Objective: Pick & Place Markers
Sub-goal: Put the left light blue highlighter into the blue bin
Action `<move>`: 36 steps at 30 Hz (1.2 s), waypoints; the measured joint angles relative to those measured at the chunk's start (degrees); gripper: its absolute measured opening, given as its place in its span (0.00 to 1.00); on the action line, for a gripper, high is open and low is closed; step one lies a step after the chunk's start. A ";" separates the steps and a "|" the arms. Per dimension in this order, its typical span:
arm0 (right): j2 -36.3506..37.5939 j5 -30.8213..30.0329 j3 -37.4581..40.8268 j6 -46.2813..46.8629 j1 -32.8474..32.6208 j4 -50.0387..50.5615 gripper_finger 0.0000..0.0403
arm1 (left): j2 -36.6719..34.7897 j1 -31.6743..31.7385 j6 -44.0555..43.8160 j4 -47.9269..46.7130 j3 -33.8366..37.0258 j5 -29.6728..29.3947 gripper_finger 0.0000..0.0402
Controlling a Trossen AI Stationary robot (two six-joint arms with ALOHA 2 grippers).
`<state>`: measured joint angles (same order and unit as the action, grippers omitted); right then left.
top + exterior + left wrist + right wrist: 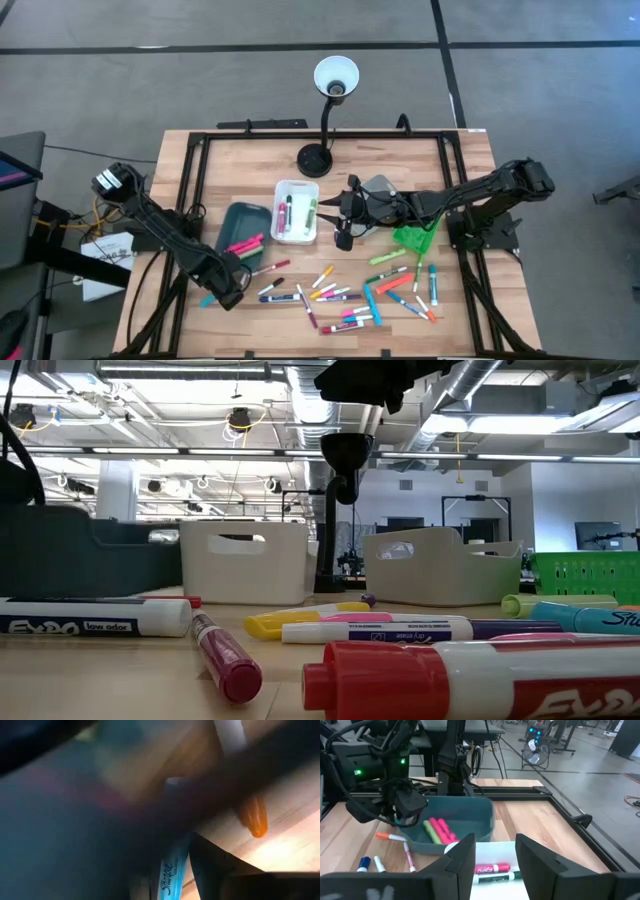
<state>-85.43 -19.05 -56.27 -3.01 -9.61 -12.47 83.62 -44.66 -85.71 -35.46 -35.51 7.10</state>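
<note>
The left gripper (228, 295) is low on the desk (470, 170) beside the teal bin (238, 215), closing around a blue marker (170, 877). The right gripper (492, 852) hangs partly open and empty over the white bin (283, 190). A few markers are binned; most markers (375, 290) lie scattered.
</note>
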 joint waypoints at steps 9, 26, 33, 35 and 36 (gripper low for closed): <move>0.00 0.00 0.00 -0.02 0.00 0.00 0.33 | -5.70 1.40 -0.72 -0.03 0.44 -0.27 0.16; 0.00 -0.02 0.00 -0.30 0.00 -0.01 0.33 | -26.21 1.43 -6.02 0.46 0.28 -12.76 0.16; 0.00 -0.04 0.00 -0.46 0.02 -0.02 0.33 | -31.35 4.54 3.98 0.51 0.24 -25.53 0.16; 0.00 -0.04 0.00 -0.46 0.18 -0.02 0.33 | -31.97 7.26 8.50 0.52 0.24 -28.32 0.16; 0.00 -0.04 0.00 -0.44 0.35 -0.04 0.33 | -32.09 8.97 10.81 0.59 0.22 -28.86 0.16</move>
<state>-85.43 -19.09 -56.27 -3.45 -9.26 -12.51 51.54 -35.68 -74.90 -34.87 -35.29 -21.76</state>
